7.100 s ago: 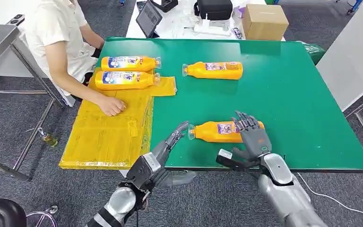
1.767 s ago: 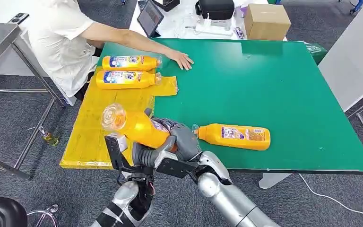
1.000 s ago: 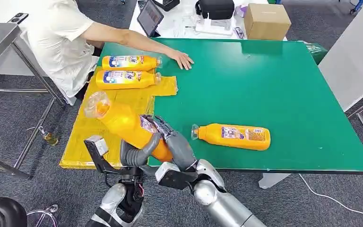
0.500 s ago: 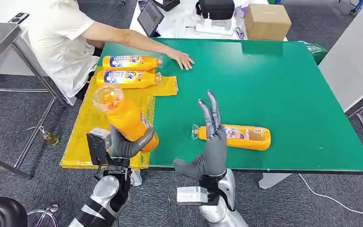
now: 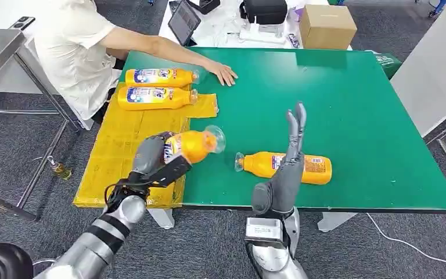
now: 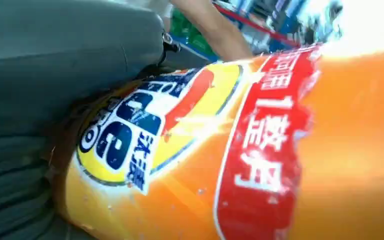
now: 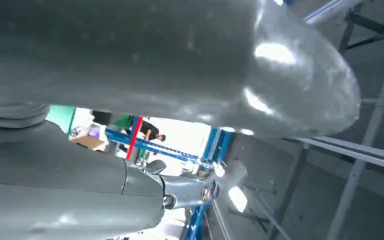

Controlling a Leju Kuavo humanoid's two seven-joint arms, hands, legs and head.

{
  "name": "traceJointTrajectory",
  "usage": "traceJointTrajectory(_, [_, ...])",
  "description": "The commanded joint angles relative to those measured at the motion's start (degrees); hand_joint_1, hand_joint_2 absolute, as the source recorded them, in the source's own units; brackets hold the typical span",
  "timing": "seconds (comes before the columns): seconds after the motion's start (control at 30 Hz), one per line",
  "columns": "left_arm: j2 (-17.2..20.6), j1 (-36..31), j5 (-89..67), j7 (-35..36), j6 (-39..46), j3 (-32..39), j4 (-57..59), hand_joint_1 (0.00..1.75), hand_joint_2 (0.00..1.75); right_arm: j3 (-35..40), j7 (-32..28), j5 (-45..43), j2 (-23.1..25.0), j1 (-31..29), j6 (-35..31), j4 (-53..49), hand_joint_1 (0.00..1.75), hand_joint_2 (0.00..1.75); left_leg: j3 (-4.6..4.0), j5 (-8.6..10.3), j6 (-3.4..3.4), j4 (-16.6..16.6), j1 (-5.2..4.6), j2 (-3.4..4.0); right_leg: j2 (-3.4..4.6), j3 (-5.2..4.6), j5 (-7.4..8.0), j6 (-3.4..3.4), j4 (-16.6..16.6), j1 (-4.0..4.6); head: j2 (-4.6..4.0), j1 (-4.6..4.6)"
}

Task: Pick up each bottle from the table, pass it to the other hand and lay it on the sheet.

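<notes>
Handover done: left hand [image 5: 151,160] grips orange plastic bottle [image 5: 193,146] above yellow sheet [image 5: 129,152] edge; right hand [image 5: 281,174] empty, fingers extended. Next, likely: lower bottle flat onto sheet.

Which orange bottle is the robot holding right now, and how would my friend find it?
Start at the big green table and go to its near edge, beside the yellow sheet. There the robot's left hand holds an orange bottle up in the air. Every other bottle lies flat, so it is the one that is lifted.
</notes>
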Motion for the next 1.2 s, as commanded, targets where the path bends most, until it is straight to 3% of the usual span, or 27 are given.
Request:
traceJointTrajectory(0.03, [1.87,-10.78,-4.67,2.07,-5.47,-6.71,16.11,1.75,1.75,2.24,-0.29,-2.84,-3.4,-3.29,0.11,7.92,0.0,0.0,0.37,-0.09,0.07,-0.09,0.06,0.14,0.02,0.36,-0.06,-0.19,-0.13,0.11,0.0,0.02])
traceJointTrajectory(0.17, [-0.61,-13.21,-0.04,2.4,-12.25,-2.51,20.68,1.75,1.75,2.48,-0.29,-4.04,-3.87,-3.77,0.11,9.78,0.0,0.0,0.36,-0.12,0.06,-0.04,0.07,0.14,0.03,0.36,-0.09,-0.2,-0.09,0.12,0.0,0.0])
traceJointTrajectory(0.53, [-2.76,-16.93,-0.07,3.73,-14.9,-1.39,28.85,1.75,1.75,4.09,-0.29,-7.45,-4.22,-5.31,0.11,14.66,0.0,0.0,0.26,-0.08,0.07,-0.02,0.05,0.14,0.02,0.27,-0.06,-0.16,-0.08,0.1,0.0,0.0])
traceJointTrajectory(0.57, [-3.03,-16.81,0.18,4.07,-15.24,-1.04,29.75,1.57,1.75,4.26,-0.29,-7.82,-4.32,-5.48,0.11,15.42,0.0,0.0,0.19,-0.05,0.05,-0.03,0.03,0.11,0.01,0.2,-0.04,-0.13,-0.07,0.08,0.0,0.0])
traceJointTrajectory(0.63, [-3.03,-16.73,0.26,4.53,-16.19,-0.72,31.44,0.52,1.75,4.52,-0.29,-8.9,-4.62,-5.94,0.11,16.65,0.0,0.0,0.26,-0.07,0.04,-0.06,0.05,0.16,0.06,0.25,-0.04,-0.13,-0.11,0.1,0.0,0.0])
traceJointTrajectory(0.67, [-2.82,-16.78,-0.06,4.74,-16.62,-0.89,32.16,0.59,1.75,4.96,-0.29,-9.67,-4.79,-6.2,0.11,17.31,0.0,0.0,0.36,-0.1,0.07,-0.07,0.04,0.15,0.04,0.36,-0.08,-0.17,-0.11,0.1,0.0,0.0])
traceJointTrajectory(0.87, [-2.64,-16.78,-0.16,4.92,-16.95,-0.88,32.71,0.54,1.75,4.94,-0.29,-9.96,-4.98,-6.45,0.11,17.76,0.0,0.0,0.42,-0.09,0.07,-0.09,0.02,0.27,0.12,0.37,-0.04,-0.19,-0.11,0.09,0.0,0.0])
traceJointTrajectory(0.9, [-2.51,-17.05,-0.64,5.34,-17.39,-1.2,33.27,0.19,1.75,5.03,-0.29,-10.32,-5.07,-6.71,0.11,18.51,0.0,0.0,0.33,-0.06,0.05,-0.08,0.02,0.23,0.1,0.28,-0.03,-0.14,-0.09,0.07,0.0,0.0])
traceJointTrajectory(0.93, [-2.34,-17.2,-1.37,5.83,-17.66,-1.76,33.69,0.03,1.75,5.03,-0.29,-10.56,-5.18,-6.9,0.11,18.96,0.0,0.0,0.44,-0.1,0.08,-0.09,0.03,0.28,0.12,0.39,-0.04,-0.2,-0.12,0.1,0.0,0.0])
traceJointTrajectory(1.2, [-2.24,-15.68,-4.48,6.28,-19.31,-4.04,35.41,0.0,1.75,5.2,-0.29,-11.69,-5.7,-8.69,0.11,25.03,0.0,0.0,0.53,-0.1,0.07,-0.15,0.03,0.34,0.17,0.47,-0.03,-0.19,-0.16,0.09,0.0,0.0])
